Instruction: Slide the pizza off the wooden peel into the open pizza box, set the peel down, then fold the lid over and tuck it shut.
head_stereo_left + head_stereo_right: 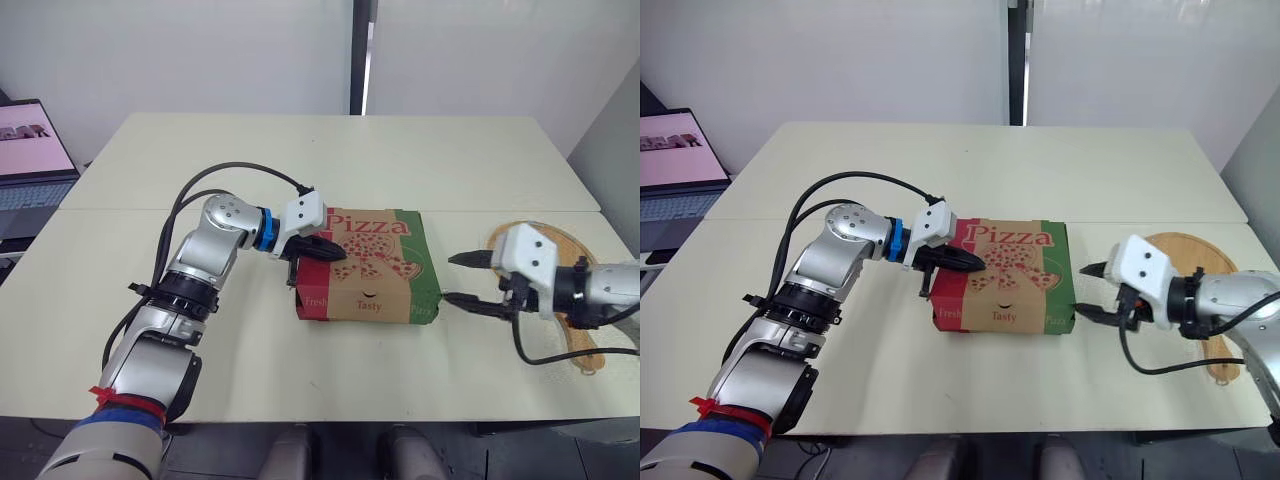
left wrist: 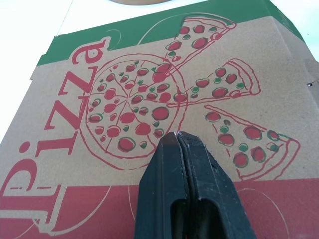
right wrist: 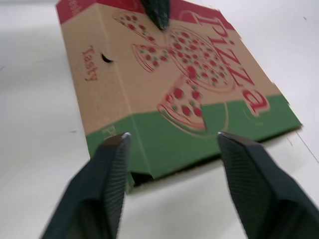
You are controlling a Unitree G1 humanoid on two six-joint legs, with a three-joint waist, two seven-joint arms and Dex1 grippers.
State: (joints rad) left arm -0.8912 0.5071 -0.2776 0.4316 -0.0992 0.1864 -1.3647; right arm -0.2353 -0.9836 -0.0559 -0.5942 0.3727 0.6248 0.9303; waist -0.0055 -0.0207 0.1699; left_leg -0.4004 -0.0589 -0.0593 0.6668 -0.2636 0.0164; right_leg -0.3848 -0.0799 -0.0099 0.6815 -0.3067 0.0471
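Note:
The pizza box [image 1: 372, 280] lies in the middle of the table with its printed lid down flat. My left gripper [image 1: 343, 253] is shut, its black fingertips [image 2: 175, 137] resting on the lid's brown middle part, at the edge of the printed pizza. My right gripper [image 1: 448, 277] stands open just right of the box, one finger on either side of the green end's near corner [image 3: 149, 149], a short gap from it. The round wooden peel [image 1: 1185, 250] lies flat on the table behind my right arm. No pizza is visible.
An open laptop [image 1: 30, 150] sits off the table's far left edge. A seam runs across the cream tabletop [image 1: 330, 160] behind the box. A black cable [image 1: 560, 355] loops from my right wrist over the peel's handle.

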